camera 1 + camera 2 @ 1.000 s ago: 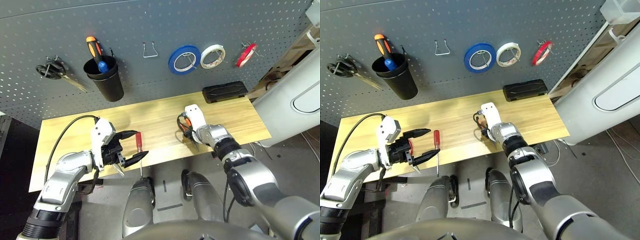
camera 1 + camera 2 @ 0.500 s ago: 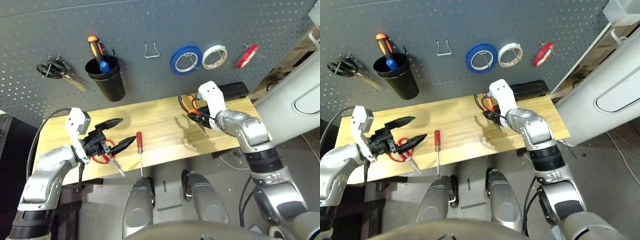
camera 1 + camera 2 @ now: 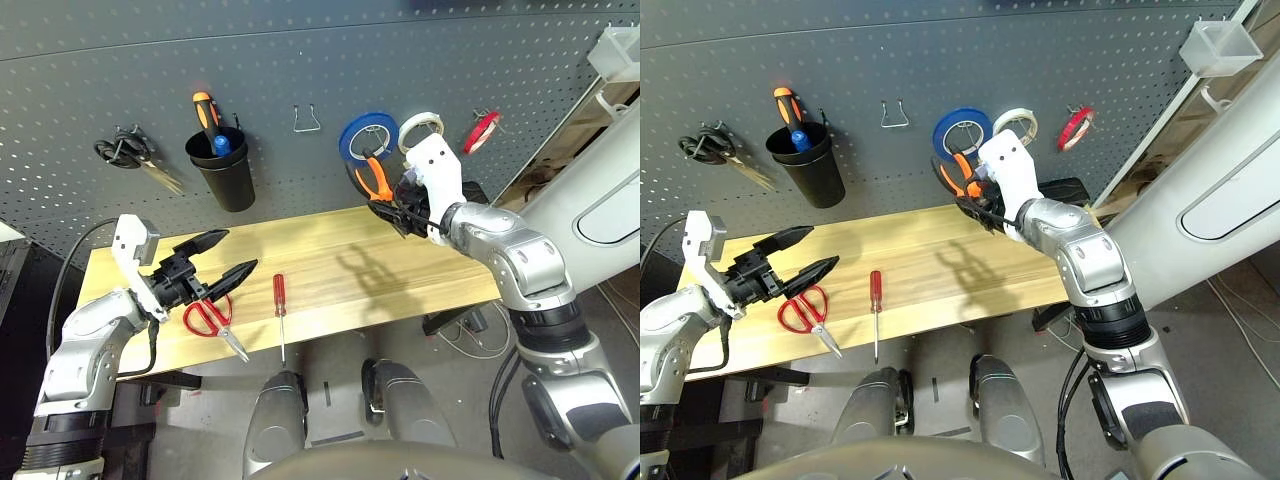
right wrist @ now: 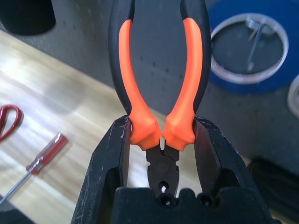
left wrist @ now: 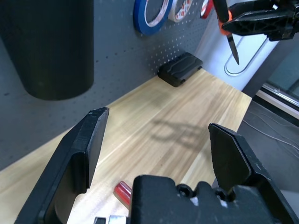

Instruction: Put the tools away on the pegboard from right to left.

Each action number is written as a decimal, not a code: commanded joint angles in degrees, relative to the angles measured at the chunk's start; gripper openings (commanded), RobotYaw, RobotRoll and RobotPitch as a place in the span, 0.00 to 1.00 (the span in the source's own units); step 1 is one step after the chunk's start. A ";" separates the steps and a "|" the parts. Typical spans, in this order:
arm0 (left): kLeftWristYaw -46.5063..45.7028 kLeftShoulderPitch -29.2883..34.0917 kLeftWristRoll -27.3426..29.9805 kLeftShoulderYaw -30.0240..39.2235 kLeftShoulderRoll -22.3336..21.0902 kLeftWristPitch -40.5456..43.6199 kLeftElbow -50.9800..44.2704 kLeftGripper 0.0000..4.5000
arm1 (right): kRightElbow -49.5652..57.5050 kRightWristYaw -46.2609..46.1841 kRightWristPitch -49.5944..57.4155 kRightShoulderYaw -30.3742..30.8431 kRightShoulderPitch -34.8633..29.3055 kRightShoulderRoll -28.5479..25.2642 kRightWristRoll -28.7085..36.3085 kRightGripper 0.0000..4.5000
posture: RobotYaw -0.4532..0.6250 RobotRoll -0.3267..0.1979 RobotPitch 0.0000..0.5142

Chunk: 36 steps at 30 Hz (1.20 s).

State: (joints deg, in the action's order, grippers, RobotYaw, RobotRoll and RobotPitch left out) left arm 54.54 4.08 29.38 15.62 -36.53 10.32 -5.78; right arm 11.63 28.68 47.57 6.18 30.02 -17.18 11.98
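Red tape ring (image 3: 481,132) hung; pliers (image 4: 163,130) clamped in right gripper (image 4: 162,133), unhung. Screwdriver (image 3: 876,292), scissors (image 3: 807,315) remain; left gripper (image 5: 159,125) apart.

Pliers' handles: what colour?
Orange and black handles, clearest in the right wrist view.

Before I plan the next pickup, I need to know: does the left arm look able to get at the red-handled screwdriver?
Probably yes: the left gripper is open and empty, and nothing lies on the screwdriver, though the red scissors sit close beside it.
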 commanded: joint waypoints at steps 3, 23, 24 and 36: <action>-0.46 0.11 1.59 2.20 -0.31 0.96 -0.31 1.00 | 1.54 -0.38 -6.21 -2.76 2.58 1.03 1.59 0.46 | 0.47 0.62 0.08; -3.53 1.64 10.60 11.22 -6.10 15.12 -11.07 1.00 | -24.38 -11.09 -44.70 -3.39 19.97 13.22 -6.27 0.46 | 0.52 0.62 0.12; -3.95 1.64 11.13 11.81 -6.16 15.70 -11.70 1.00 | -26.08 -11.36 -46.10 -3.28 20.50 13.58 -6.56 0.46 | 0.52 0.62 0.12; -7.51 -2.57 17.38 17.68 -9.51 21.94 -14.59 1.00 | -40.01 -12.47 -56.35 -3.61 25.30 17.95 -7.37 0.46 | 0.55 0.62 0.12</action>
State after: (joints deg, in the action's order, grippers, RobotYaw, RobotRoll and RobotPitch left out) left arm 47.24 1.52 45.20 32.12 -45.25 30.74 -19.40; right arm -26.87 16.76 -6.22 3.39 53.51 0.36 4.50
